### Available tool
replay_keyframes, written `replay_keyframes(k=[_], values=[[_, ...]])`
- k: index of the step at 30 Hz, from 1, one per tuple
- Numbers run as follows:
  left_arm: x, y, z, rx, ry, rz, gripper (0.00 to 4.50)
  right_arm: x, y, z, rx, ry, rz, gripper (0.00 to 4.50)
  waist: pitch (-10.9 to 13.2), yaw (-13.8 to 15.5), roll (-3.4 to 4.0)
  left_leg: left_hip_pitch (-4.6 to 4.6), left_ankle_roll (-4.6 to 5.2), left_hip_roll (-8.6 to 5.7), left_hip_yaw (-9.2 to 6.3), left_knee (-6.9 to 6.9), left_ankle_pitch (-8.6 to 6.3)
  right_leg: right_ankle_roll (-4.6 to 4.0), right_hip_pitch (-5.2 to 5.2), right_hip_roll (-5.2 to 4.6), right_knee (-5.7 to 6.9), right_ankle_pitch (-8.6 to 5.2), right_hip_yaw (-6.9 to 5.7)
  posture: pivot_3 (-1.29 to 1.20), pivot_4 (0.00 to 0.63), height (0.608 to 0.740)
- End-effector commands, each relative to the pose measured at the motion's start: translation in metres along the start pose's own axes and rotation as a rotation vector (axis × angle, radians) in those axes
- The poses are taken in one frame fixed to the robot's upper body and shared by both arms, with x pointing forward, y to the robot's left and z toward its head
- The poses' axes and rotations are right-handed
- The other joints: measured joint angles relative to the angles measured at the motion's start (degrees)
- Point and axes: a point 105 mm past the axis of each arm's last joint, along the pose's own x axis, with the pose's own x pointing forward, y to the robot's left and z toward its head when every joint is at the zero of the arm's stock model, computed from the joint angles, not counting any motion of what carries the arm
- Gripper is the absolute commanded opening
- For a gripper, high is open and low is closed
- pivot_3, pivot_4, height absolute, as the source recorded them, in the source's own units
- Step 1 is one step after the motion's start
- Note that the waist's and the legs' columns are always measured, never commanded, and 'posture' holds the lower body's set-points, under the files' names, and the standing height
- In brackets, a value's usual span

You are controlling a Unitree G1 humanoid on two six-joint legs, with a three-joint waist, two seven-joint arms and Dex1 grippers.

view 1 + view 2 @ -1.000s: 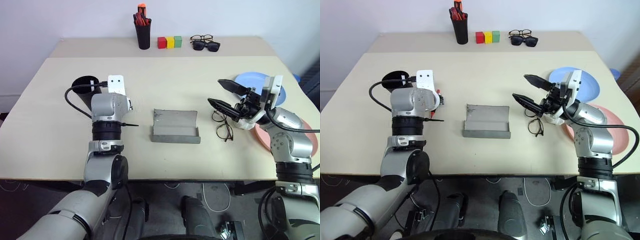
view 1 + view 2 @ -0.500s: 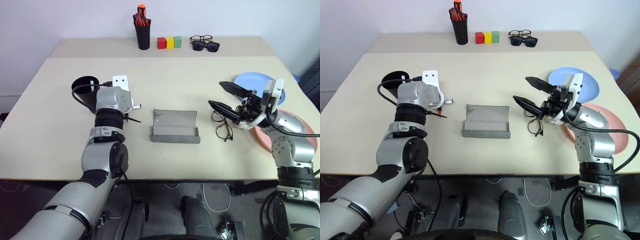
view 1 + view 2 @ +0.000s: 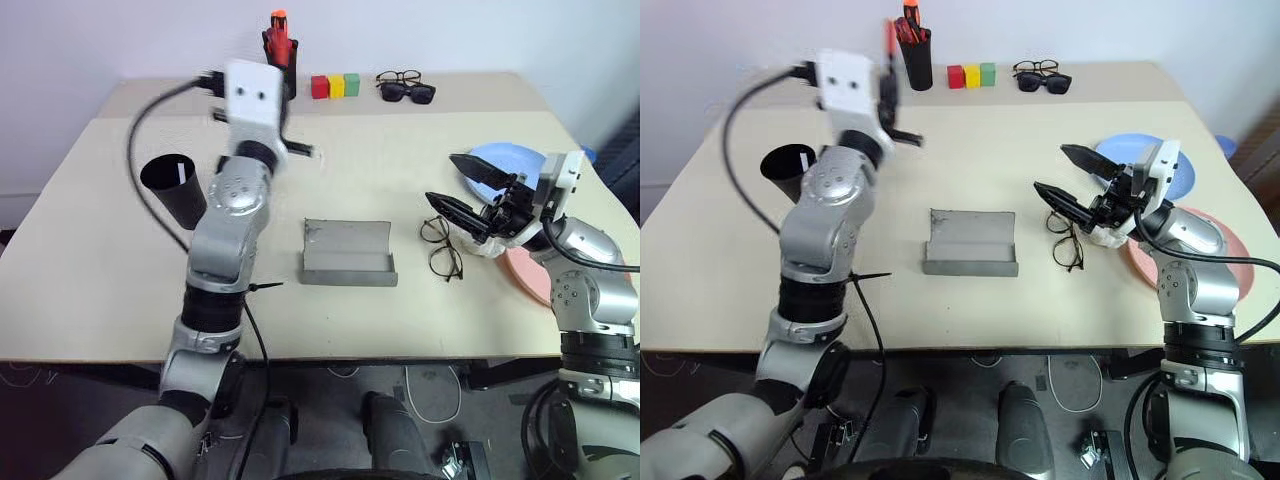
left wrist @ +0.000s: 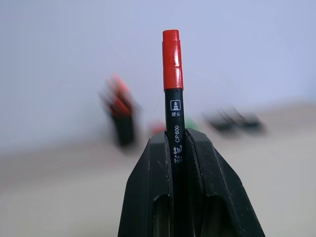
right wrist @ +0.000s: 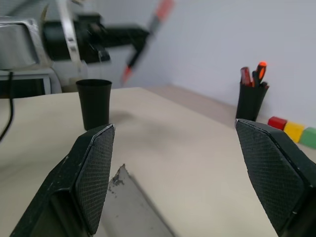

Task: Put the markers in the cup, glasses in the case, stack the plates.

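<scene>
1. The table (image 3: 400, 160) carries everything; the grey case (image 3: 349, 254) lies open near its middle and serves as the landmark.
2. The plates sit well to the right of the case: the light blue plate (image 3: 500, 160) further back, the pink plate (image 3: 525, 272) nearer, both partly hidden by the right arm.
3. The cup (image 3: 176, 187) stands upright well to the left of the case.
4. The right gripper (image 3: 467, 190) hangs just right of the case, above the glasses, fingers spread wide and holding nothing.
5. The left gripper (image 4: 179, 148) is raised high behind and left of the case, clenched on a marker.
6. The glasses (image 3: 444, 247) lie on the table just right of the case.
7. The marker (image 4: 173, 94) has a black barrel and red cap; its print reads "CP600".
</scene>
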Motion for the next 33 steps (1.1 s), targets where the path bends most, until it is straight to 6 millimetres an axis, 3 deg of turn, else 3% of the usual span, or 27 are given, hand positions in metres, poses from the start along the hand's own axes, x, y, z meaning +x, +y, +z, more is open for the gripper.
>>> replay_keyframes(k=[1, 7, 16, 19, 24, 25, 28, 32, 33], values=[[-0.003, 0.05, -0.015, 0.108, -0.033, 0.206, 0.09, 0.006, -0.002, 0.01, -0.028, -0.052, 0.008, 3.97, 0.01, 0.26, -0.01, -0.01, 0.01, 0.0, -0.01, 0.06, 0.01, -0.01, 0.01, 0.0, 0.01, 0.01, 0.0, 0.0, 0.15, 0.74], [-0.006, 0.085, -0.038, 0.205, -0.012, 0.361, 0.09, 0.01, -0.003, 0.009, -0.024, -0.063, 0.017, 3.97, 0.09, 1.12, -0.17, -0.22, 0.04, -0.11, -0.1, 0.22, 0.01, 0.1, 0.01, -0.04, -0.06, 0.07, -0.01, 0.0, 0.15, 0.74], [-0.007, 0.081, -0.058, 0.186, 0.028, 0.371, 0.09, 0.009, -0.003, 0.011, -0.027, -0.064, 0.016, 3.97, 0.09, 0.62, -0.17, -0.21, 0.07, -0.11, -0.1, 0.11, -0.01, 0.1, -0.05, -0.04, -0.04, 0.07, -0.02, 0.0, 0.15, 0.74], [-0.008, 0.075, -0.062, 0.2, 0.034, 0.346, 1.16, 0.006, -0.002, 0.011, -0.027, -0.06, 0.009, 3.97, 0.09, 0.41, -0.17, -0.19, 0.07, -0.09, -0.1, 0.1, -0.01, 0.1, -0.05, -0.03, -0.02, 0.07, -0.02, 0.0, 0.15, 0.74], [-0.014, 0.07, -0.058, 0.144, 0.017, 0.306, 3.6, 0.003, -0.003, 0.011, -0.03, -0.054, -0.005, 3.97, 0.09, 0.47, -0.17, -0.19, 0.07, -0.09, -0.1, 0.1, -0.01, 0.11, -0.04, -0.03, -0.02, 0.07, -0.02, 0.0, 0.15, 0.74], [-0.014, 0.067, -0.056, 0.117, 0.014, 0.291, 3.6, 0.001, -0.003, 0.011, -0.032, -0.051, -0.009, 3.97, 0.09, 0.51, -0.17, -0.19, 0.07, -0.09, -0.1, 0.11, -0.01, 0.1, -0.05, -0.03, -0.02, 0.07, -0.02, 0.0, 0.15, 0.74], [-0.01, 0.048, -0.048, -0.019, 0.057, 0.173, 3.6, -0.006, -0.003, 0.011, -0.03, -0.035, -0.025, 3.97, 0.09, 0.75, -0.18, -0.21, 0.07, -0.09, -0.1, 0.11, -0.01, 0.1, -0.04, -0.04, -0.02, 0.07, -0.02, 0.0, 0.15, 0.74], [-0.016, -0.036, -0.031, -0.11, 0.164, -0.444, 3.6, -0.027, 0.005, 0.009, -0.006, 0.037, -0.046, 3.97, 0.09, 0.96, -0.18, -0.26, 0.08, -0.11, -0.11, 0.14, -0.02, 0.13, -0.03, -0.04, -0.03, 0.05, -0.02, 0.0, 0.15, 0.74], [-0.02, -0.046, -0.027, -0.126, 0.165, -0.518, 3.6, -0.033, 0.009, 0.008, 0.002, 0.062, -0.045, 3.97, 0.09, 0.95, -0.17, -0.28, 0.08, -0.11, -0.11, 0.14, -0.02, 0.14, -0.03, -0.04, -0.03, 0.04, -0.03, 0.0, 0.15, 0.74]])
